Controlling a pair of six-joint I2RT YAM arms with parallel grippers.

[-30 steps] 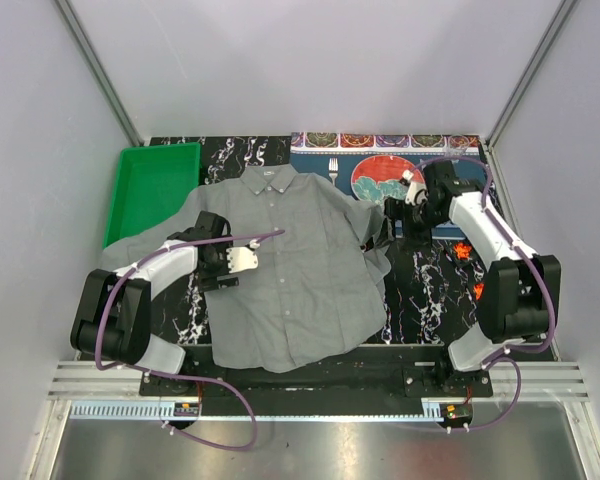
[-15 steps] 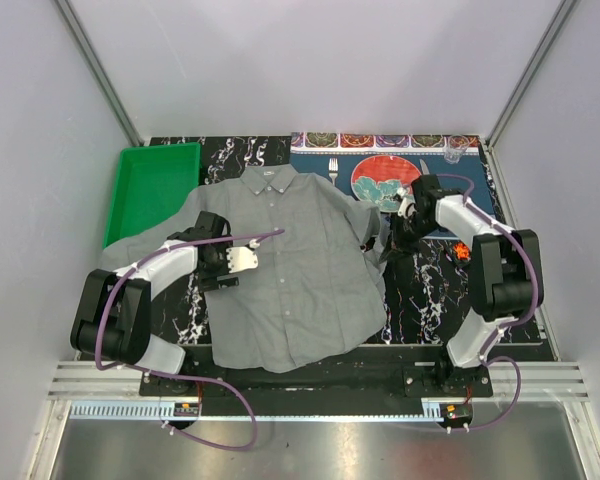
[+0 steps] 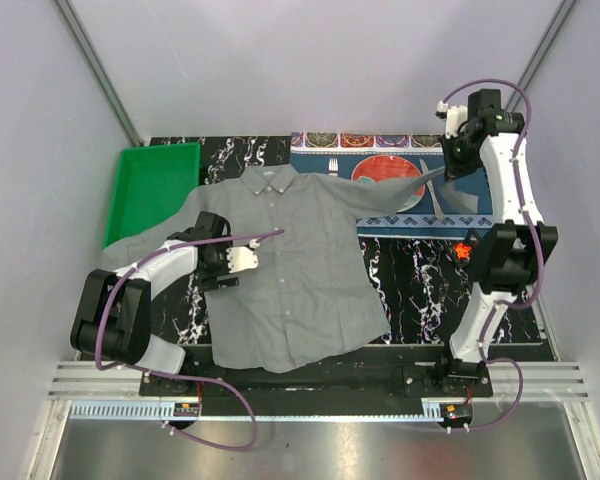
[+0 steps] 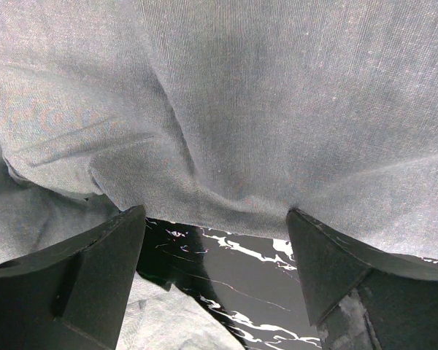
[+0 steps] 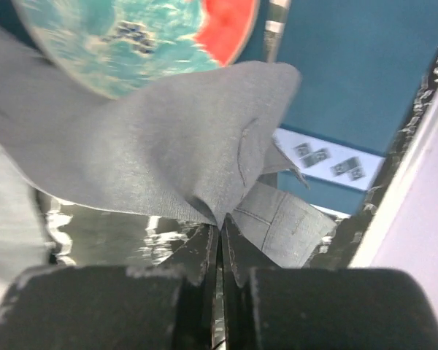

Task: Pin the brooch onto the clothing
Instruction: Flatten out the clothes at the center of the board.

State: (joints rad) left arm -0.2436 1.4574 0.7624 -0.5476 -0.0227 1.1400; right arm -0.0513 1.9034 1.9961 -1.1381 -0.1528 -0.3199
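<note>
L gripper (image 4: 215,216) low at the grey shirt's (image 3: 290,270) left edge, jaws spread wide w/ marble top (image 4: 233,284) showing between 'em, shirt flat mid-table, its sleeve (image 3: 392,191) pulled rt across the plate (image 5: 131,36) up to my R gripper (image 5: 220,235), jaws pressed together, pinching the cuff.

Place: a robot test cell in a lab
Walls: plain pale panels (image 3: 310,60) in metal corner struts (image 3: 98,70), rising beyond both grippers
Base: aluminium rail (image 3: 110,375) behind the arms, cables (image 3: 220,425) looping off it
Props: green tray (image 3: 150,185) left of the left gripper (image 3: 220,276); printed placemat (image 3: 410,215) below the right gripper (image 3: 448,170)
</note>
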